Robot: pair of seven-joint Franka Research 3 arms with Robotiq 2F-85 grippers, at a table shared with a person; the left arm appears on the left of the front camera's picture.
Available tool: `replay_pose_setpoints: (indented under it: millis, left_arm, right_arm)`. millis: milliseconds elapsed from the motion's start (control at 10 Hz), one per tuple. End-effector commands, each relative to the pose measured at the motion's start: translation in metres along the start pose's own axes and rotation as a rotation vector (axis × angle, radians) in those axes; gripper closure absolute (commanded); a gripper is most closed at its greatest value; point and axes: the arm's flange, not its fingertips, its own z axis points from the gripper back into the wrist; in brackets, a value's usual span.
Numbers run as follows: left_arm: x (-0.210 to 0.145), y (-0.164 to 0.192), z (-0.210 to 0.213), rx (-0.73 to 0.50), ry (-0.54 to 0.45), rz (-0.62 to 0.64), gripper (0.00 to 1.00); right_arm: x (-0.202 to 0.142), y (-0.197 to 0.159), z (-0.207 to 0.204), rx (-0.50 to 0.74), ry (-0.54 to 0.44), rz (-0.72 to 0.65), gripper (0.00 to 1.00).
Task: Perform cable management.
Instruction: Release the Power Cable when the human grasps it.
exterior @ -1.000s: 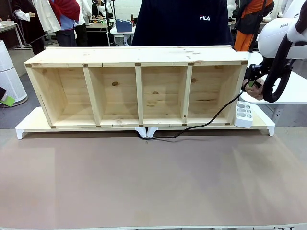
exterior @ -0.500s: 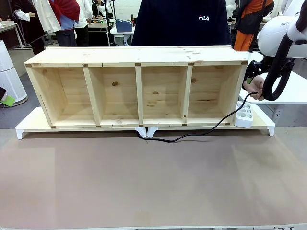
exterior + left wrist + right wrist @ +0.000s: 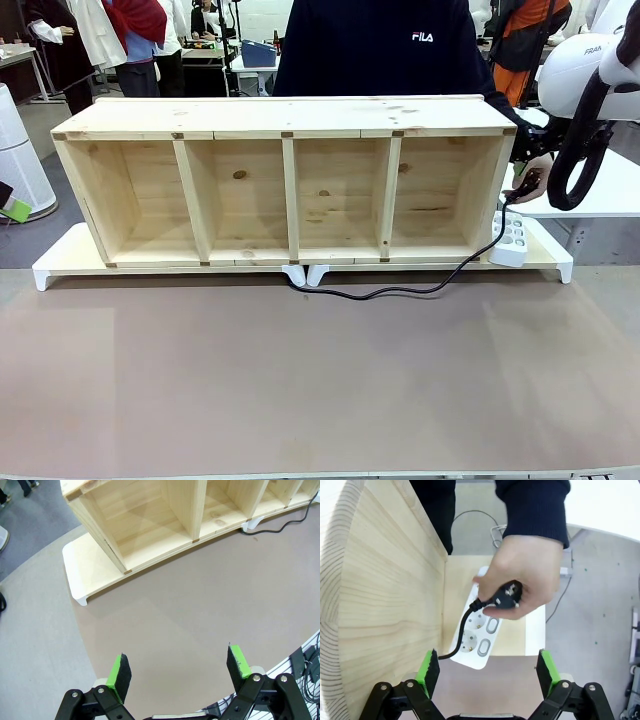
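The thin black cable (image 3: 400, 291) comes out under the middle of the wooden shelf (image 3: 290, 118), curves along the table and rises at the shelf's right end. A person's hand (image 3: 525, 575) holds its black plug (image 3: 506, 595) just above the white power strip (image 3: 482, 645). My right gripper (image 3: 487, 672) hangs open above hand and strip, touching neither. The cable (image 3: 464, 632) drops beside the shelf's end wall. My left gripper (image 3: 179, 667) is open over bare brown table, well back from the shelf's left end, with a bit of cable (image 3: 280, 529) far off.
The shelf lies on its side on a white base (image 3: 60, 262), with several empty compartments. My right arm (image 3: 580, 80) stands at the shelf's right end beside a white table (image 3: 610, 190). The person stands behind the shelf. Brown table in front is free.
The person's hand has moved the plug down toward the power strip. The cable's slack has dropped and now lies in a looser curve on the table.
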Motion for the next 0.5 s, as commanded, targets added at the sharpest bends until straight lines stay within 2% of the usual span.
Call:
replay_pose_setpoints:
  millis: [0, 400]
  left_arm:
    - [-0.0018, -0.0003, 0.0006, -0.005, 0.006, 0.01, 0.0]
    - [-0.0018, -0.0003, 0.0006, -0.005, 0.006, 0.01, 0.0]
  right_arm:
    - [-0.0008, -0.0007, -0.0003, 0.0, 0.005, -0.002, 0.0]
    - [-0.0008, -0.0007, -0.0003, 0.0, 0.005, -0.002, 0.0]
